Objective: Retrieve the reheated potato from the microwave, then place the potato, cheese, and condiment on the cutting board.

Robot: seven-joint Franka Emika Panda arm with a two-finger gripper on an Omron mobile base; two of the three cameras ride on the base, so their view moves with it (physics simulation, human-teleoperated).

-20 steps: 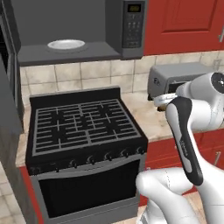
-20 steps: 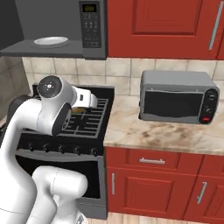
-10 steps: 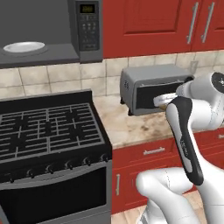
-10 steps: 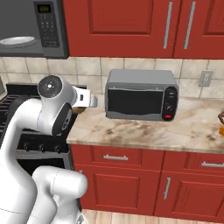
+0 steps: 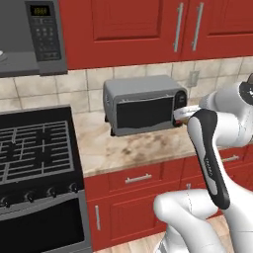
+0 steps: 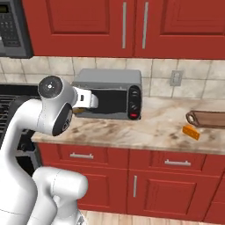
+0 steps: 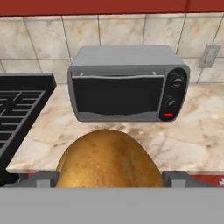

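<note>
Filling the lower middle of the hand view, the potato [image 7: 109,159] is held between the two fingertips of the gripper [image 7: 110,178], jaws spread wide around it. Its long axis cannot be told for sure; a rounded end is seen rising toward the toaster oven [image 7: 127,83]. In the right base view a sliver of the potato [image 6: 79,110] is seen just past the wrist, above the counter [image 6: 162,127] in front of the toaster oven's left side.

The cutting board [image 6: 206,118] is laid flat on the counter at the far right, handle end with its hole pointed left toward the toaster oven, long axis running along the counter. The cheese [image 6: 191,132] is set just in front of that handle end, near the counter's front edge; touching or apart cannot be told.

The microwave [image 5: 29,37] is mounted at upper left above the stove [image 5: 34,153]. Open counter is seen between toaster oven and board, and in front of the toaster oven up to the edge.
</note>
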